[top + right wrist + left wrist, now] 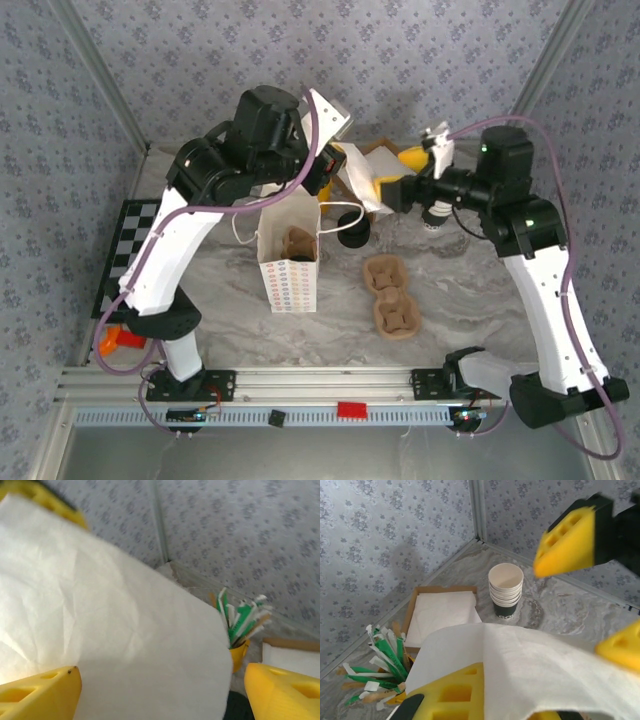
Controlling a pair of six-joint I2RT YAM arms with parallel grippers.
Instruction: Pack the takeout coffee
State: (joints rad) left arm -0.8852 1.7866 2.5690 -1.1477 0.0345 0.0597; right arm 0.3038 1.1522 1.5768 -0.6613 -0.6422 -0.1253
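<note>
Two pulp carriers [397,315] lie on marble surface [470,290], touching each other. Left of them paper bag [290,270] stands upright, open, third carrier [299,243] inside. Just behind bag, stack of cups [352,236]. Above it white napkin [530,665], pinched by left fingers [455,695]; right fingers [282,690] spread wide on both its sides. Far corner: napkin box [442,612], yellow cup of sticks [239,652].

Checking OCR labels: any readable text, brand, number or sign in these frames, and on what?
No text reads clearly.
Cup stack: white lettering on the dark band, too blurred to read.
Paper bag: coloured dot print, too small to tell any words.
Green and white packets: no readable print.
Napkin: blank.
</note>
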